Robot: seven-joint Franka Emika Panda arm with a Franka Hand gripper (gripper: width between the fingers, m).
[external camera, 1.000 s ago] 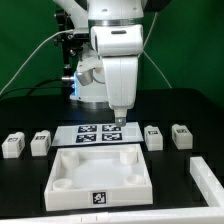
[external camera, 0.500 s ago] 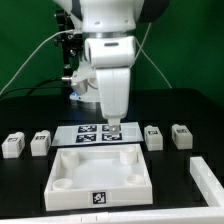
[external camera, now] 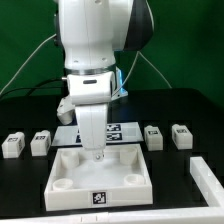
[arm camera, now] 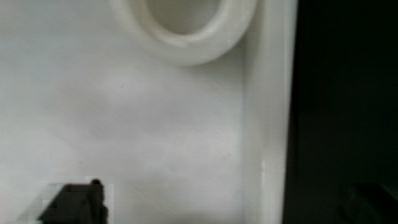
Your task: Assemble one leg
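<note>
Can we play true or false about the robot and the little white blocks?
1. Four small legs lie on the table. True.
2. All the legs are on the exterior view's left. False: two lie on that side of the white panel and two on the exterior view's right.
3. The gripper hovers over the white panel. True.
4. The gripper is carrying a leg. False: all four legs lie on the table, away from it.
5. The wrist view shows a round socket in the panel. True.
</note>
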